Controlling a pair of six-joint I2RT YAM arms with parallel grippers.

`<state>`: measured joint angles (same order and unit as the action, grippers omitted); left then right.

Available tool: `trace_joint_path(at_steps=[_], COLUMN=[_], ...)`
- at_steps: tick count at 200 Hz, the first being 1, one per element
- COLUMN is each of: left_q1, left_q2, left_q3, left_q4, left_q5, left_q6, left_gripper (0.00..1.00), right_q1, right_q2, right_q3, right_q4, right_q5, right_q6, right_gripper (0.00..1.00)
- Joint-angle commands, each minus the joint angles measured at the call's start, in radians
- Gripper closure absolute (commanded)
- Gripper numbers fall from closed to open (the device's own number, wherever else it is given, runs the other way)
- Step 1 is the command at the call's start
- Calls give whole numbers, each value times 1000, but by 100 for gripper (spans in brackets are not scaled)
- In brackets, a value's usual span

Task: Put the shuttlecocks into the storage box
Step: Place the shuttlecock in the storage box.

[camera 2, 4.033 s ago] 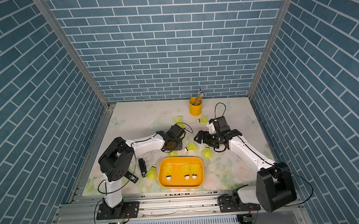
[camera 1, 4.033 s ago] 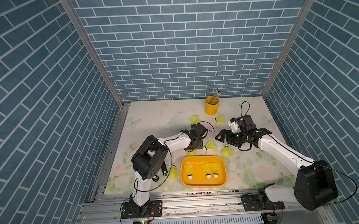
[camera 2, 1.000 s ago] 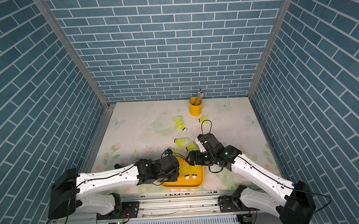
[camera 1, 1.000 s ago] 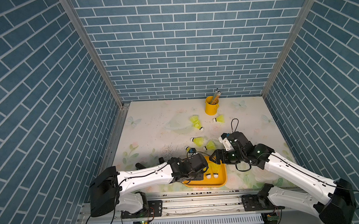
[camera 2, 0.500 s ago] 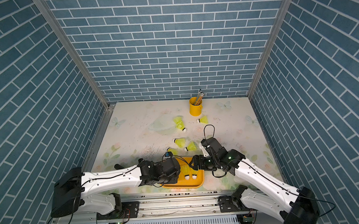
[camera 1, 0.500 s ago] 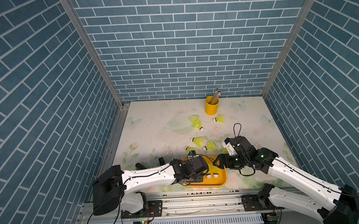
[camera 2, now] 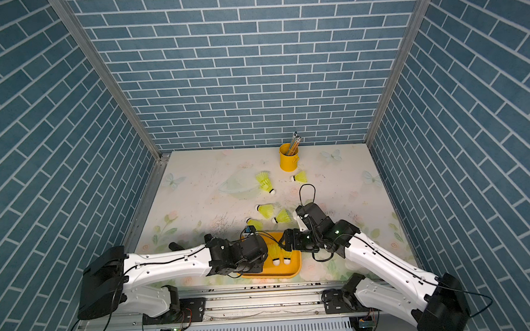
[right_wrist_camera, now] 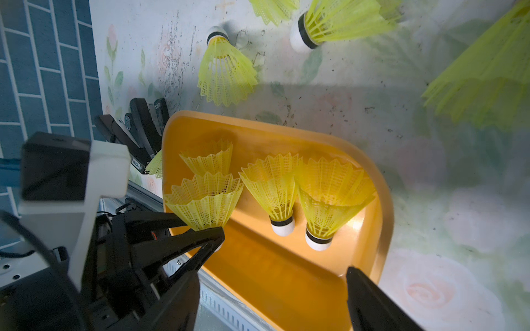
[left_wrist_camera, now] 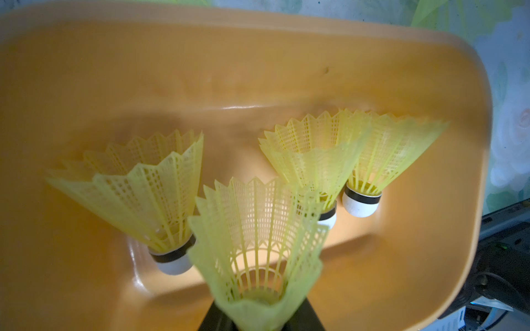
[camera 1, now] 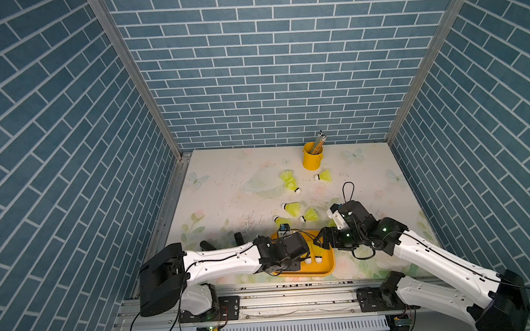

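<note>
At the bench's front edge, over the box [camera 1: 325, 272]: left gripper [right_wrist_camera: 205, 230], pressed together on the cork of the held shuttlecock [right_wrist_camera: 205, 200], skirt up, low inside the box; whether it touches the floor cannot be told. Right gripper [camera 1: 323, 240], spread and empty, at the box's far right corner. Boxed shuttlecocks [left_wrist_camera: 143, 195], three, lying with corks toward the front. Four seconds earlier both arms reached out over mid-bench among the loose shuttlecocks [camera 1: 291, 207]; a second ago they had drawn in to the box and have barely shifted since. The count lying in the box is unchanged at three. Bench [camera 1: 227, 190]: pale floral print, scuffed, with at least five loose shuttlecocks scattered between the box and the yellow cup [camera 1: 311, 157] of pencils near the back wall. Walls [camera 1: 267, 63]: blue brick pattern on three sides, with metal corner posts; a rail [camera 1: 280, 299] along the front carries both arm bases. The top views hide the pinch beneath the left wrist and show only two white corks in the box; both wrist views show the pinch and all three boxed shuttlecocks. Only the right wrist view shows the black staplers [right_wrist_camera: 143, 129] clearly, just beside the box's left wall, with a scrap of yellow-green skirt between them and it. Only the top views show the cup.
</note>
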<state>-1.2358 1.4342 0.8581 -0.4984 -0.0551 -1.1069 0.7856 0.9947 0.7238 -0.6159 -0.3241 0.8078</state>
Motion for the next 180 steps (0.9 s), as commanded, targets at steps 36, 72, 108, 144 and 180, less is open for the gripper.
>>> trace_joint_path(at_steps=[36, 72, 108, 144, 180], left_q1=[-6, -7, -8, -8, -8], left_q2=[32, 36, 33, 27, 14], left_q3=[-10, -8, -5, 4, 15], left_q4=[-2, 1, -5, -19, -38], left_q5=[-9, -8, -12, -15, -20], left_q6=[5, 6, 8, 8, 8], left_gripper=[63, 57, 55, 57, 56], right_q1=[7, 9, 7, 7, 7], right_q2=[28, 33, 38, 40, 41], right_q3=[5, 3, 4, 7, 11], right_q4=[-4, -4, 4, 7, 10], right_q5=[-58, -56, -55, -50, -51], right_q6=[-14, -15, -12, -12, -12], right_gripper=[18, 19, 19, 19, 19])
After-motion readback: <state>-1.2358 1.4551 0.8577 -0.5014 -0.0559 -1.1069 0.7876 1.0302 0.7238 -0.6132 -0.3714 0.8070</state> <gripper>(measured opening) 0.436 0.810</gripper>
